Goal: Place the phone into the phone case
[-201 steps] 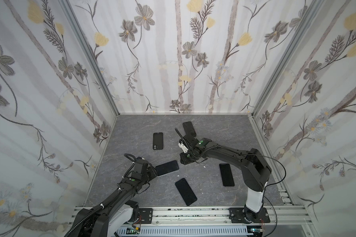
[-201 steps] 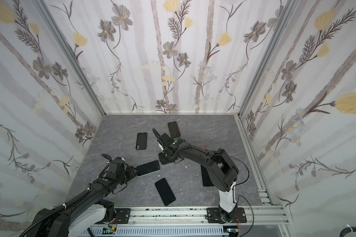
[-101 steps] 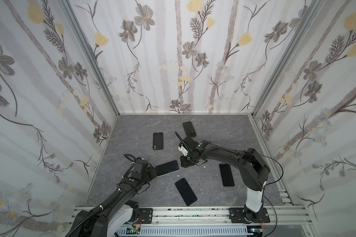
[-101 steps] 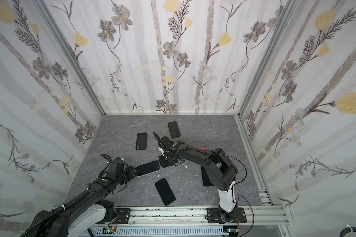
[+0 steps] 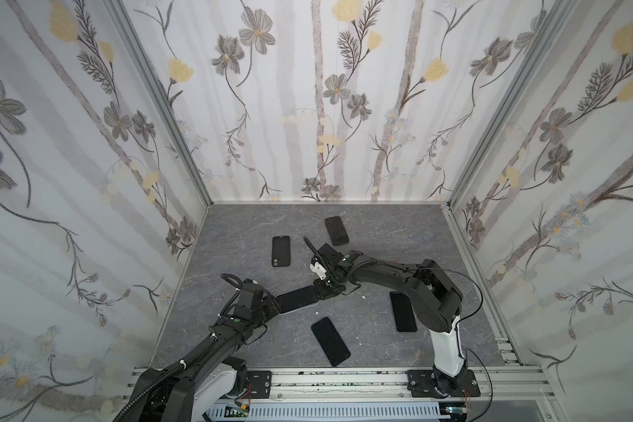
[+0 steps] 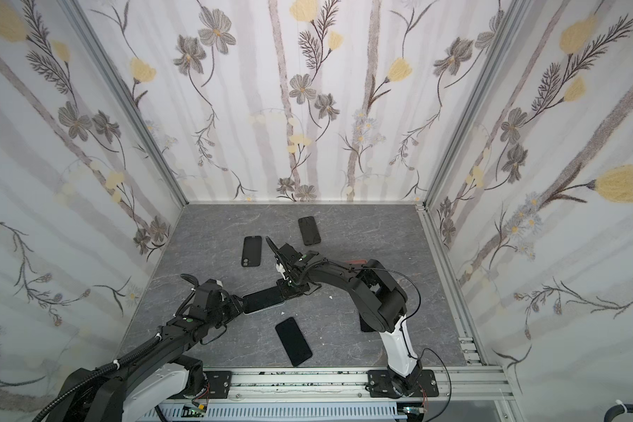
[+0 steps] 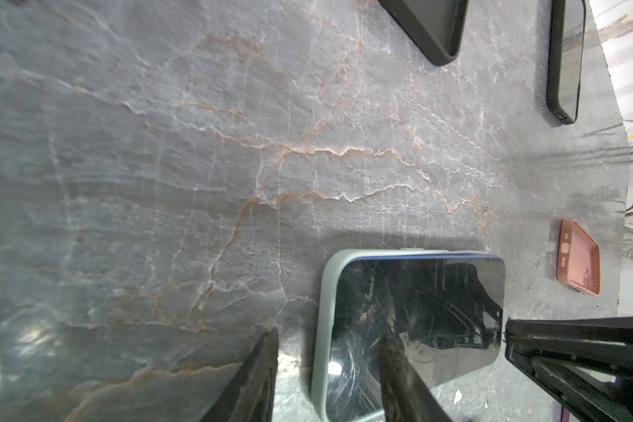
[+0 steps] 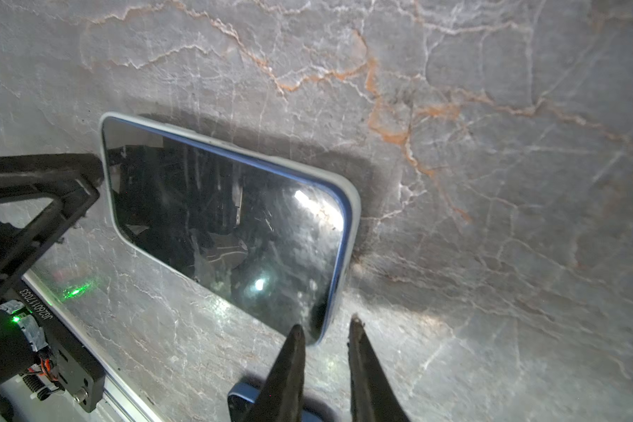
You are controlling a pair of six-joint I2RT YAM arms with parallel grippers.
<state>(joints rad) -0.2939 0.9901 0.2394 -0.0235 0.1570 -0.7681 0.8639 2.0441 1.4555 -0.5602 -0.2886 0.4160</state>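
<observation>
A blue-rimmed phone lies screen up in a pale green phone case at the middle of the table. The blue rim shows along one long side and one end. My left gripper is open at the phone's left end. One finger is on the table beside the case and the other is over the screen. My right gripper is at the phone's right end with its jaws narrowly apart. One fingertip overlaps the phone's corner and the other stands just outside the case.
A black case and a black phone lie farther back. Two more black phones lie nearer the front rail. A pink case sits by the right wall. A blue rounded corner shows under the right gripper.
The right gripper has come down and closer to the phone's right end, and its jaws have narrowed. The left arm and the phone have not moved.
</observation>
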